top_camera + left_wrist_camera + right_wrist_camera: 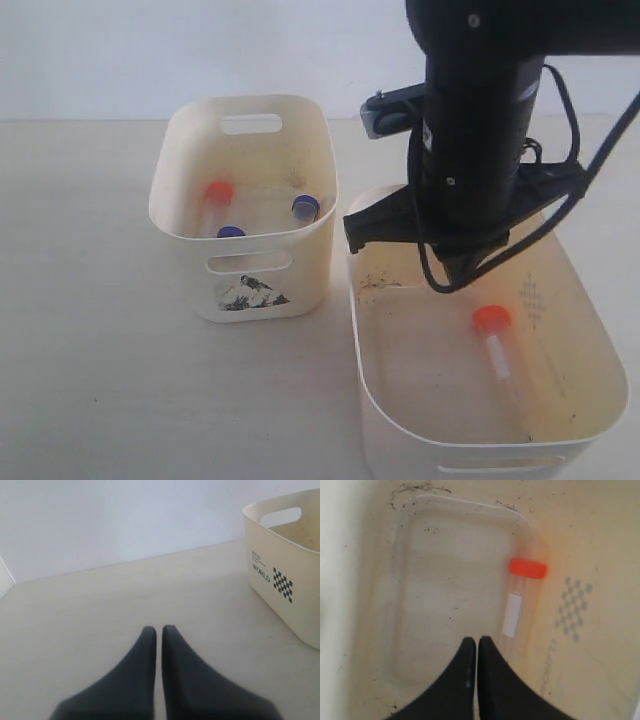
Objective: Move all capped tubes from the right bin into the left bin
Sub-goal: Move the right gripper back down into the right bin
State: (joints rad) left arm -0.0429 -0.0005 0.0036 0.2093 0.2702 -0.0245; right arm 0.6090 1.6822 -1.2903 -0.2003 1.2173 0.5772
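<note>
Both hands (pixel 159 628) (pixel 476 639) closed, empty.

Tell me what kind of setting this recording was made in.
Likely a lab-style robot test bench: a bare pale tabletop against a plain white wall, carrying only the sticker-marked left bin, the wider right bin and their capped tubes.

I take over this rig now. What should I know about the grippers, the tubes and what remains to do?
Left gripper: shut, empty, over the table.
Right gripper: shut, empty, over the right bin.
Done: left bin holds three tubes, one orange cap, two blue caps.
Left: one orange-capped tube lies in the right bin; move it across.
</note>
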